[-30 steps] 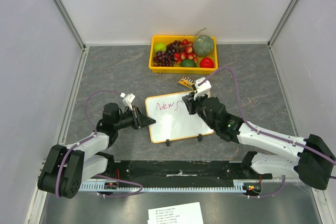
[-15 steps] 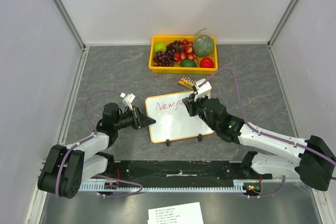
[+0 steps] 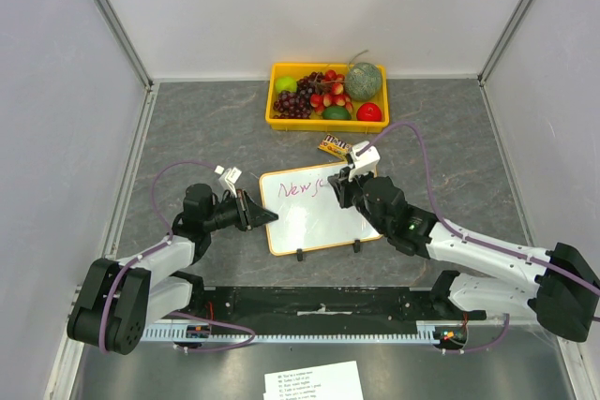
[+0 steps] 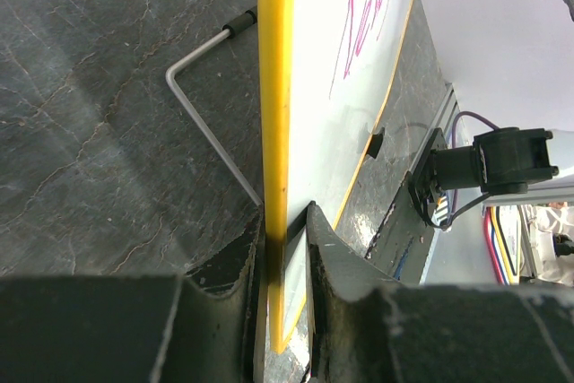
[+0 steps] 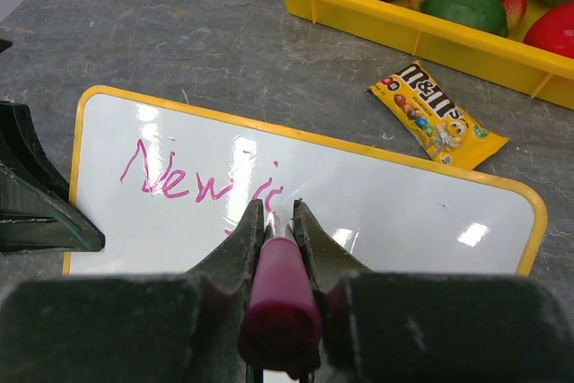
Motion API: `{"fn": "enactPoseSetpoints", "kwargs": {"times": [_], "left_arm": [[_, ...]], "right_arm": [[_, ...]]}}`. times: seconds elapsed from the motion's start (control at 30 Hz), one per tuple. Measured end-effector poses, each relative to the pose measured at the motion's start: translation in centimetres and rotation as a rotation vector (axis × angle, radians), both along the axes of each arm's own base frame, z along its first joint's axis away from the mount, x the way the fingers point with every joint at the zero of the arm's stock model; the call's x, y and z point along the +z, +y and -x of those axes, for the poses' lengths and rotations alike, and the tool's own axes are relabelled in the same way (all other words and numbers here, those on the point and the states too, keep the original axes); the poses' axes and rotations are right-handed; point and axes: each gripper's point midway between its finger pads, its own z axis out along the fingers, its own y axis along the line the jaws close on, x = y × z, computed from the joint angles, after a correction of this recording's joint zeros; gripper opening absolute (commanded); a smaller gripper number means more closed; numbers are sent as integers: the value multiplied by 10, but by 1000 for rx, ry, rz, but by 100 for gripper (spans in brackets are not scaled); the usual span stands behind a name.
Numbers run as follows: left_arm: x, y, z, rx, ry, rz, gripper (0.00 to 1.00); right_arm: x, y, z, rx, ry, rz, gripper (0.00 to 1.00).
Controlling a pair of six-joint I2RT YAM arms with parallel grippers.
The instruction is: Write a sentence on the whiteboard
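**A:** Where's the whiteboard (image 3: 317, 224)?

**B:** Mid table (image 3: 187, 128), btwn the two arms, on the near side of the yellow fruit tray (image 3: 319, 125). A candy packet (image 5: 437, 114) lies just past its far edge, not touching.

**A:** The left gripper (image 4: 285, 221)?

**B:** Fingers narrow, pinched on the board's left edge. In the wrist view the yellow frame sits right btwn them.

**A:** And the right gripper (image 5: 278, 213)?

**B:** Clamped on a pink marker (image 5: 280, 307), fingers tight on either side of the barrel. The tip looks to be touching the board just right of the writing.

**A:** What about the sentence (image 5: 193, 175)?

**B:** Pink, in the board's upper-left part. It reads "New" plus a stroke or two more; can't make out that letter.

**A:** Anything else?

**B:** A bent wire leg (image 4: 202, 105) behind the board, resting on the table. A printed paper sheet (image 3: 314, 383) at the near edge, in front of the arm bases, well apart from the board.
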Motion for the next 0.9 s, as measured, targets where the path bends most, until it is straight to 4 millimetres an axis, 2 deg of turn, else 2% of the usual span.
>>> {"fn": "enactPoseSetpoints", "kwargs": {"times": [0.4,0.73,0.9], "left_arm": [[0,0,0,1,2,-1,2],[-1,0,0,-1,4,-1,2],[-1,0,0,-1,4,-1,2]], "right_arm": [[7,2,-10,-42,-9,15,0],[11,4,-8,-18,-8,5,0],[21,-1,-8,-28,-26,-18,0]]}}
